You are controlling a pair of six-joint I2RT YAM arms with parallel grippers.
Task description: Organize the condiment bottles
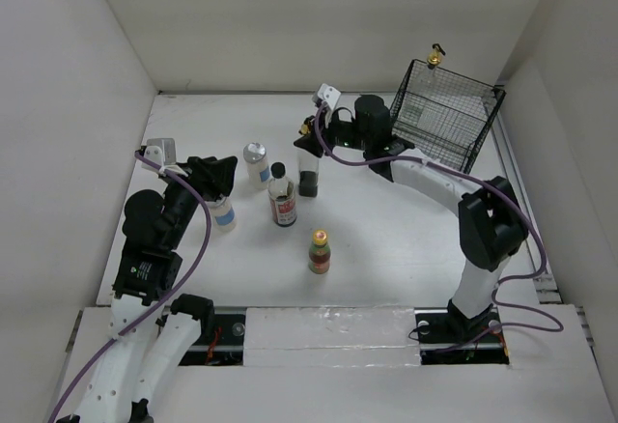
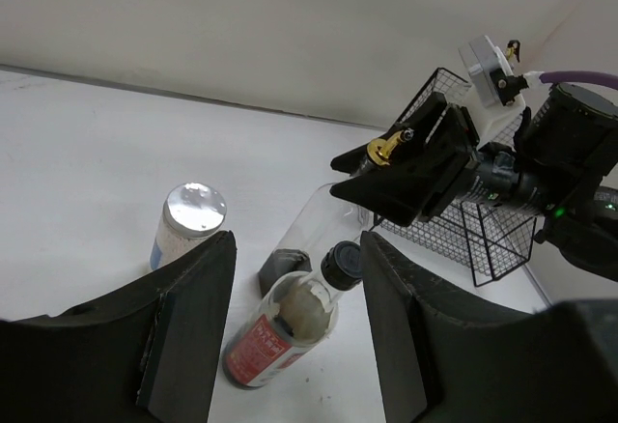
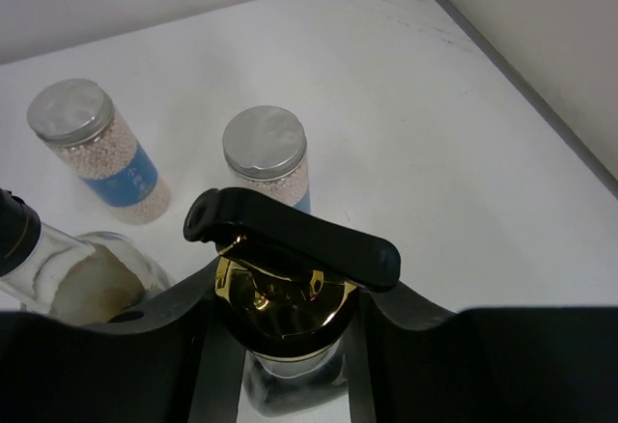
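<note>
My right gripper (image 3: 285,317) is shut on the gold pourer of a tall clear glass bottle (image 1: 309,170), which stands upright with dark liquid at its bottom; its black lever (image 3: 290,235) lies across the top. Left of it stand the dark black-capped bottle (image 1: 282,201) and two white silver-lidded bottles (image 1: 257,162) (image 1: 223,212). The small yellow-capped bottle (image 1: 320,251) stands nearer the front. A second gold pourer (image 1: 436,55) shows at the top back corner of the wire basket (image 1: 463,104). My left gripper (image 1: 220,174) is open and holds nothing; the dark bottle (image 2: 275,331) shows beyond its gap.
The black wire basket stands tilted at the back right, against the right wall. White walls close the table at the back and on both sides. The right arm reaches from the front right across to the back middle.
</note>
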